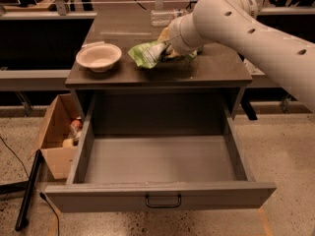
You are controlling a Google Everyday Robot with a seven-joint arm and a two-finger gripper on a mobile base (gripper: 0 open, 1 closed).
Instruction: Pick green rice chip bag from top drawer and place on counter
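The green rice chip bag (145,53), crumpled light green with a white panel, is over the middle of the counter (113,75); whether it touches the surface cannot be told. My gripper (165,51) is at the bag's right end, opening, with the white arm reaching in from the right. The top drawer (157,168) stands pulled fully open below the counter. Its grey inside is bare and its dark handle (163,201) faces the front.
A pale bowl (99,56) sits on the counter's left part. A clear plastic bottle (165,16) lies at the counter's back edge. A brown cardboard box (55,134) with items stands on the floor left of the drawer. A dark pole (28,191) lies on the floor.
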